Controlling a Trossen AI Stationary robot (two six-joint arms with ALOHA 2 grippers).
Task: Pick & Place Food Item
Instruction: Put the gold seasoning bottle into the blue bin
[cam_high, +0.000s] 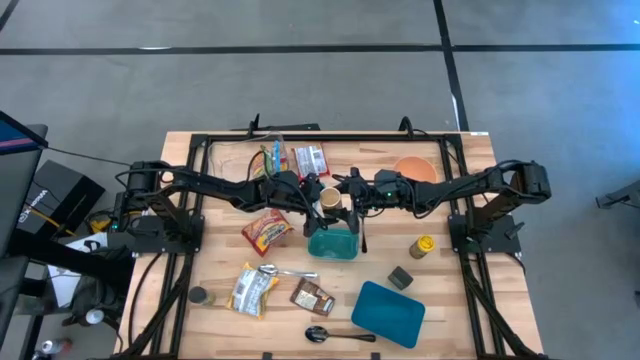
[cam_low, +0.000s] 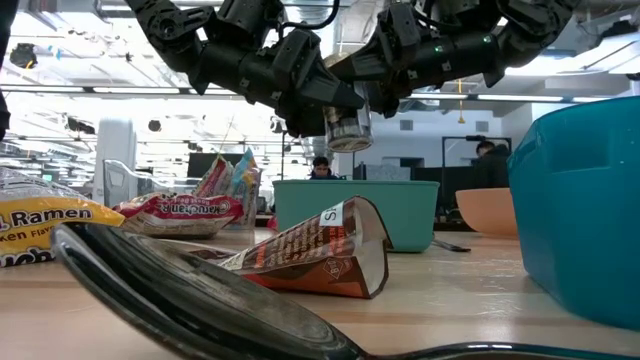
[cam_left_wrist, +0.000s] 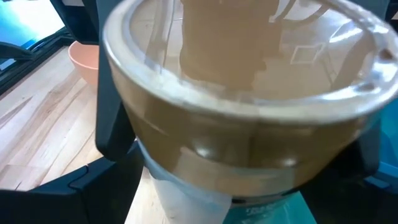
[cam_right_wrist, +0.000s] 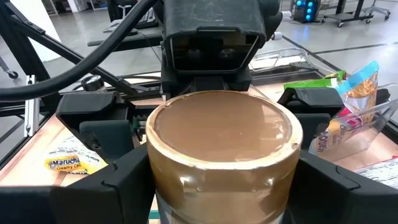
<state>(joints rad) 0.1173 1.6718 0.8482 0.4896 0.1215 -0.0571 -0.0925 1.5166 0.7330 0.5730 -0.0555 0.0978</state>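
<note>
between both tools' fingers, the cup (cam_high: 328, 201) hangs above the teal bin (cam_high: 333, 243).

- Over the teal bin (cam_high: 333, 243) both grippers crowd one jar (cam_high: 328, 201); no room between them
- Snack packets (cam_high: 266, 230) and a spoon (cam_high: 285, 271) fill the left front
- Blue bin (cam_high: 389, 312) blocks the right front; bare wood lies around the yellow bottle (cam_high: 423, 245)

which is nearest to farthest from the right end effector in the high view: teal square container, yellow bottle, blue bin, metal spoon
1. Teal square container, just below the right end effector.
2. Small yellow bottle, right side.
3. Blue rectangular bin, front right.
4. Metal spoon, front edge.
</note>
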